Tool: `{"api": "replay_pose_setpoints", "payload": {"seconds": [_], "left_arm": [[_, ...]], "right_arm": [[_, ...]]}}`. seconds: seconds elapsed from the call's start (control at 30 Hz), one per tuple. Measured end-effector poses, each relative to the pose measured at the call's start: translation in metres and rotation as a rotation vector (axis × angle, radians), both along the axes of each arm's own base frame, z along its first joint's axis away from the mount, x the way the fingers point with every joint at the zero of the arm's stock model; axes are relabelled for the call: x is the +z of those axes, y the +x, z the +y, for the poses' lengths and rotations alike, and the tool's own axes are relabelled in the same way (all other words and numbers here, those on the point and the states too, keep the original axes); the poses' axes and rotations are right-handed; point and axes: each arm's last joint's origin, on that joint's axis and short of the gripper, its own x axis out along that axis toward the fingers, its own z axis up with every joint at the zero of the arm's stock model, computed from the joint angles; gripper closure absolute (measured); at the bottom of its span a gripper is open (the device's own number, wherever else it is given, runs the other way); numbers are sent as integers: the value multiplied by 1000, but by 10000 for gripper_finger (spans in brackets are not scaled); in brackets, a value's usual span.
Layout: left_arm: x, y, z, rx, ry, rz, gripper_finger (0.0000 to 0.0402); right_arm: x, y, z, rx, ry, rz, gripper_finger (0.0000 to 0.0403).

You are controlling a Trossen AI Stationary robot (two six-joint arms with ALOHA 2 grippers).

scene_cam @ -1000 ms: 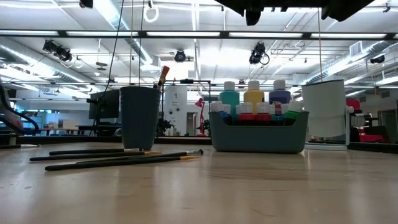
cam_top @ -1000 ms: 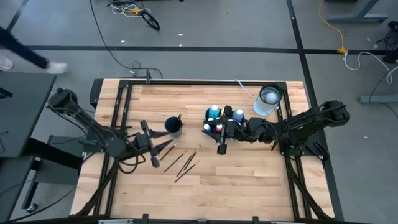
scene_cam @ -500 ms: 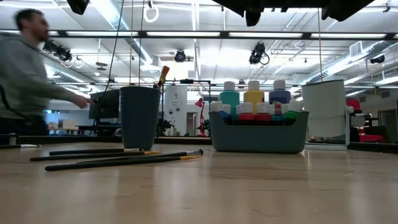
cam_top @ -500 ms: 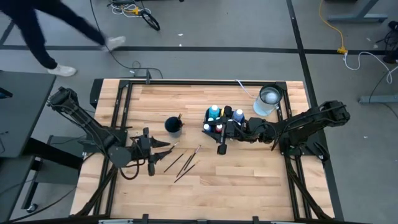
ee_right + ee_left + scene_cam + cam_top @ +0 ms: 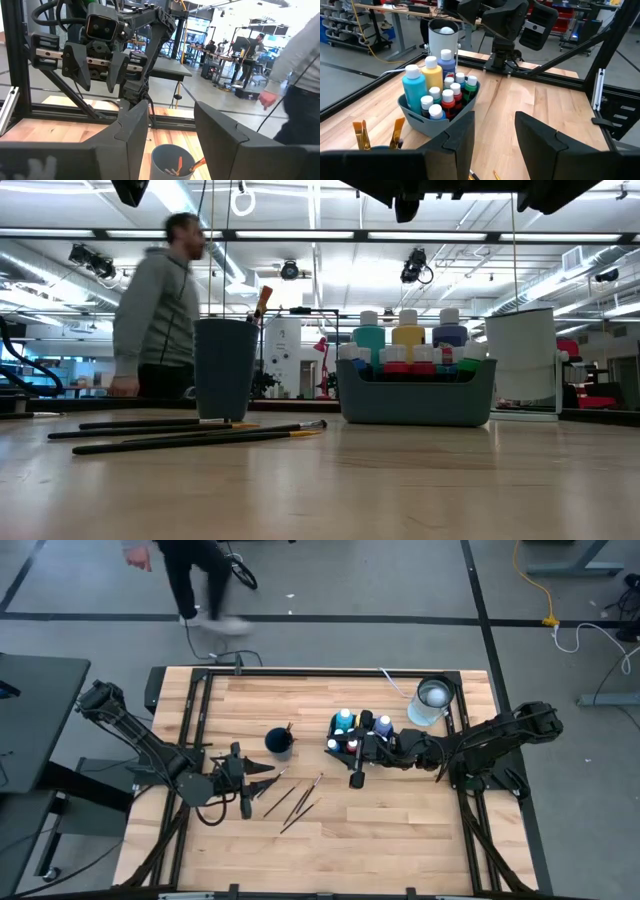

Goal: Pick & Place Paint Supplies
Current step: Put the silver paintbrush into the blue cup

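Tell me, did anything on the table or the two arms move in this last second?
The left gripper moved down a little and toward the front of the table, jaws open and empty. Behind the table a person walked across the room. The right gripper, the bin of paint bottles, the dark cup and the loose paintbrushes stayed put.
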Motion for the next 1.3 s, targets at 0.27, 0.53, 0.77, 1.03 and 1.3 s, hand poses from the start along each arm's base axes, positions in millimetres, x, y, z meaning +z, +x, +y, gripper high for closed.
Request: {"api": "replay_pose_setpoints", "payload": {"seconds": [0.27, 0.53, 0.77, 1.03, 1.3], "left_arm": [[0, 0, 0, 0, 0, 0, 251], [0, 0, 1, 25, 5, -6, 251], [0, 3, 6, 45, 4, -4, 251], [-1, 6, 8, 19, -7, 7, 251], [-1, 6, 8, 23, -6, 6, 251]], "right_arm": [[0, 0, 0, 0, 0, 0, 238], [0, 0, 0, -1, -3, 1, 238], [0, 0, 0, -2, -8, 2, 238], [0, 0, 0, -2, -8, 1, 238], [0, 0, 0, -2, -8, 2, 238]]}}
